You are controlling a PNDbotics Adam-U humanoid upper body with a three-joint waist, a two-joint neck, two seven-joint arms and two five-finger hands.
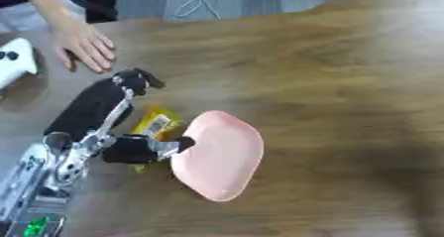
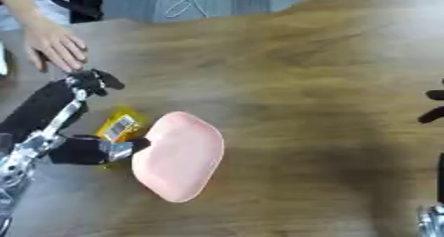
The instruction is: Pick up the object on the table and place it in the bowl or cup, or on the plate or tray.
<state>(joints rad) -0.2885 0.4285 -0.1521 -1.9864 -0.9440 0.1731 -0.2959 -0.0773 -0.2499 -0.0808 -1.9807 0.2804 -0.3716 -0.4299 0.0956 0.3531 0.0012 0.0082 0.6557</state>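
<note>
A pink oval plate (image 1: 221,156) lies on the wooden table left of centre. Just to its left lies a yellow packet (image 1: 157,122) with a barcode label, its lower end hidden under my left hand (image 1: 132,150). That hand comes in from the lower left on a black and silver arm. Its thumb is over the packet and reaches the plate's left rim. A sliver of yellow shows below the hand. My right hand (image 2: 431,115) shows only as dark straight fingertips at the right edge, far from the plate.
A white controller (image 1: 14,62) sits at the far left edge. The table's far edge (image 1: 260,12) runs across the top, with grey floor and a cable beyond. Bare wood (image 1: 347,107) stretches to the right of the plate.
</note>
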